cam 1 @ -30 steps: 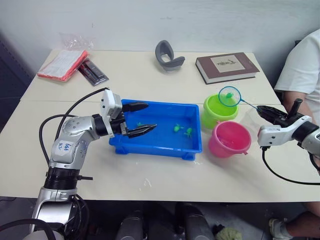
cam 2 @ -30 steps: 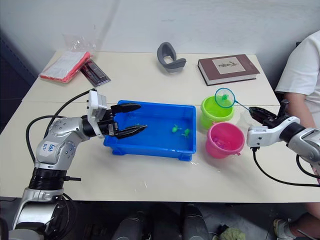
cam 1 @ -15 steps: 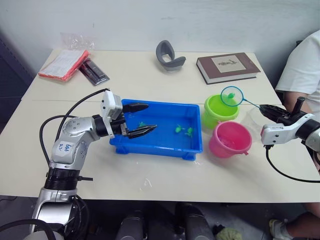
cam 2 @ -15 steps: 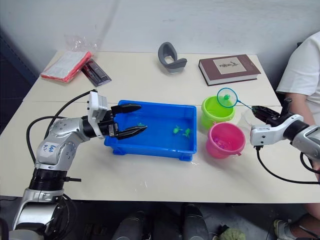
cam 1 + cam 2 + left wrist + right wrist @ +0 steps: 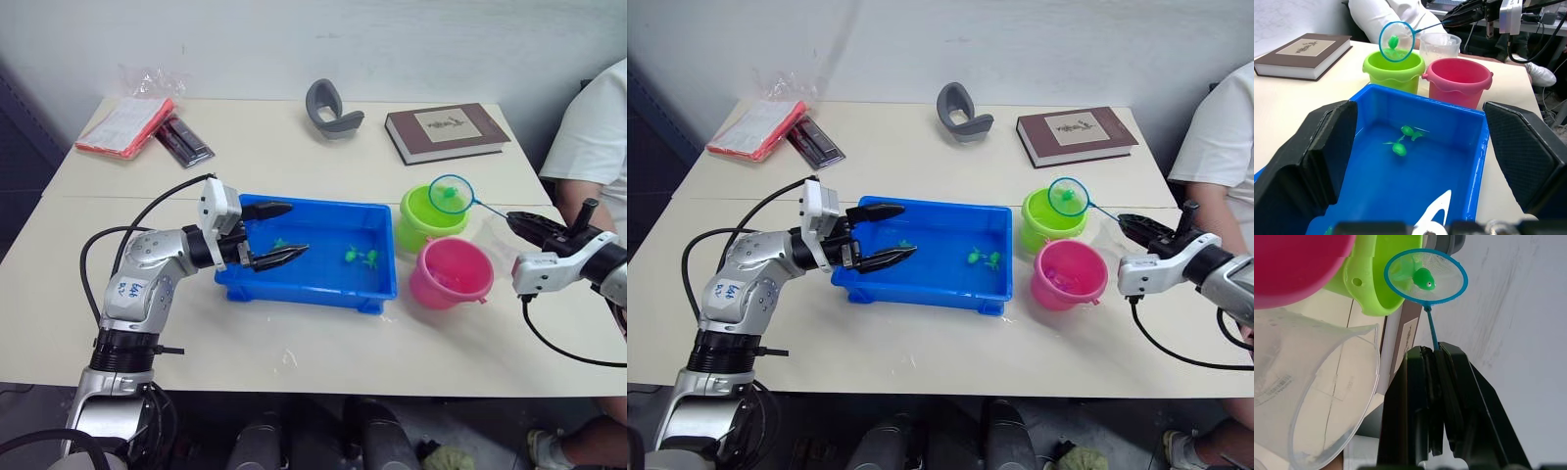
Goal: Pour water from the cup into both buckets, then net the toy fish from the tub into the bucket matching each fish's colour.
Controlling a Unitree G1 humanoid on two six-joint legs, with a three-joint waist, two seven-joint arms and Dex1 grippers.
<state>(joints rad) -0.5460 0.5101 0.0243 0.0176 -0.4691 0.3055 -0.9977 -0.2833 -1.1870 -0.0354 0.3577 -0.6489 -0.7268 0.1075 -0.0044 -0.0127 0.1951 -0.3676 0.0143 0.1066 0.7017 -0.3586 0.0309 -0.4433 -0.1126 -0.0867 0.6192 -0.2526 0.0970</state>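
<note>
The tabletop (image 5: pixel 294 343) is pale, two boards butted along a seam. On it, near the middle, sits the blue tub (image 5: pixel 312 292), holding shallow water and green fish: two close together toward its right end (image 5: pixel 360 257), one near the left end (image 5: pixel 279 243). Just right of the tub stand the buckets, the green bucket (image 5: pixel 419 223) farther back and the pink bucket (image 5: pixel 449 274) nearer, touching or nearly so. The clear cup (image 5: pixel 1440 45) stands upright just beyond them on the robot's right, close against both.

At the far edge lie a brown book (image 5: pixel 446 130), a grey curved holder (image 5: pixel 329 106), and at the left a red-edged packet (image 5: pixel 122 127) beside a dark flat case (image 5: pixel 182 142).

The left tool (image 5: pixel 268 233) hangs over the tub's left end with its two black fingers spread wide, holding nothing; one finger lies over the back rim, the other over the water.

The right tool (image 5: pixel 1138 225) is off to the right of the buckets, its fingers pressed together on the thin handle of the net (image 5: pixel 1425 276). The net's blue hoop is held above the green bucket's rim, tilted, with one green fish (image 5: pixel 1424 279) resting in its mesh.

A person in a white shirt (image 5: pixel 598 137) sits at the table's right end.
</note>
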